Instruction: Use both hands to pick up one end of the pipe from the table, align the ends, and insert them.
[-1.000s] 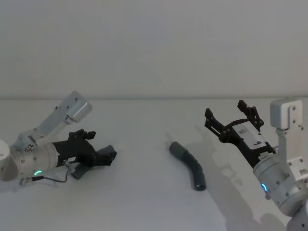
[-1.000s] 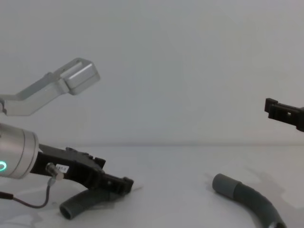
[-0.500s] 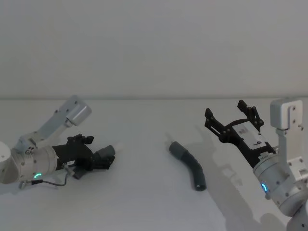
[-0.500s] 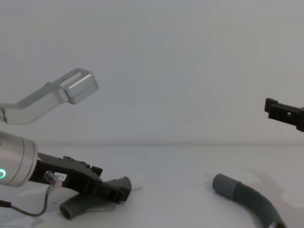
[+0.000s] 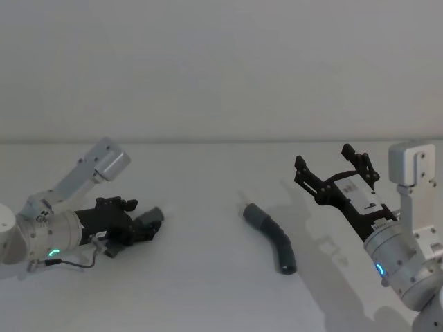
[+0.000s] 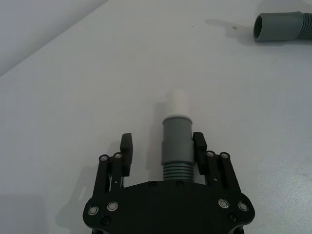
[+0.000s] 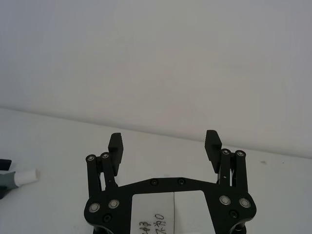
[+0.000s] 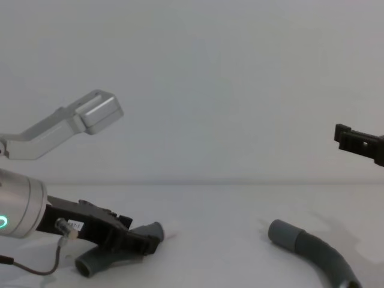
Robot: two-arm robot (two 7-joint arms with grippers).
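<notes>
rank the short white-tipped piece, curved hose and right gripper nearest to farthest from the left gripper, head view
1. short white-tipped piece, between the open fingers of the left gripper
2. curved hose, in the middle
3. right gripper, raised on the right

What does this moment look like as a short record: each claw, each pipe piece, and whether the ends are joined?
left claw: open, straddling the short piece near its tipped end, low at the table
right claw: open, empty, raised on the robot's right
short piece: white spigot tip pointing out past the claw
long piece: lying curved on the table, ungripped, socket cuff at its left end
ends: apart, not inserted
</notes>
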